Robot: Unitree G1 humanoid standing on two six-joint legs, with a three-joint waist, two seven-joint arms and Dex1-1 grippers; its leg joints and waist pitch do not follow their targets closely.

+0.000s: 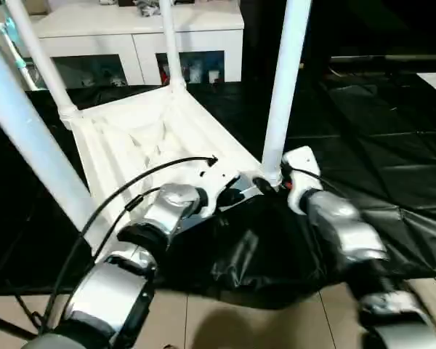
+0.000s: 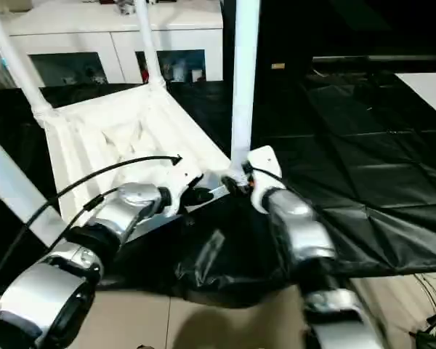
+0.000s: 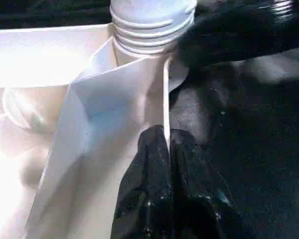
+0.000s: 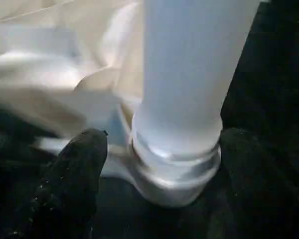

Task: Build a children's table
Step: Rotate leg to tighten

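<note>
One white table top [image 1: 142, 138] lies upside down on the black-covered work table [image 1: 392, 167], its raised rim upward and its underside ribs exposed. Four white tube legs rise from its corner sockets: the near-right leg [image 1: 282, 80], the far-right leg [image 1: 168, 43], the far-left leg [image 1: 40, 58], and the near-left leg [image 1: 29, 145], which crosses the head view large and close. Two grippers work at the near edge. The left gripper [image 3: 168, 149] has its two black fingers pressed together on the thin upright rim [image 3: 165, 99] of the top, just short of the near-right socket with its ridged collar [image 3: 149, 35]. The right gripper [image 4: 157, 154] stands wide — its black fingers [image 4: 74, 174] flank the base of the near-right leg, one on each side, apart from the tube. Behind the work table stands one white cabinet [image 1: 138, 36] with two glass doors; small objects sit inside, too blurred to identify.
</note>
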